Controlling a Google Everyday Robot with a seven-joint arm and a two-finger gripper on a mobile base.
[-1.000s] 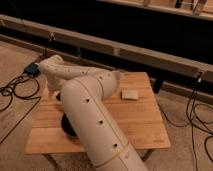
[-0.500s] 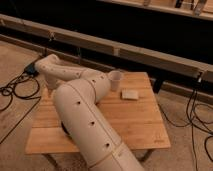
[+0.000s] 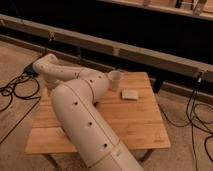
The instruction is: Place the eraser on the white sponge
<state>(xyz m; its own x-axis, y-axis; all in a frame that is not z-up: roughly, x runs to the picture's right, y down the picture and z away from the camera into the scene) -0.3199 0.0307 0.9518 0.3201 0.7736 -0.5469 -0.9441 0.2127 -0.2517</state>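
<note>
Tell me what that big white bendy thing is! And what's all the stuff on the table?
That big white thing is a robot arm. It has joints, a bit like your elbow, and here it is folded over itself. There is only one picture, and it looks down along the arm onto a wooden table.

At the tip of the arm is its grabbing part, called the end effector. You can't see it here, because it is hidden somewhere behind the folded arm, toward the left side of the table. That also means you can't tell if it holds anything.

On the table stands a white cup. Next to the cup lies a small flat white sponge. The robot is supposed to put an eraser on that sponge, but no eraser shows in this picture. The dark squiggles on the floor are cables.
</note>
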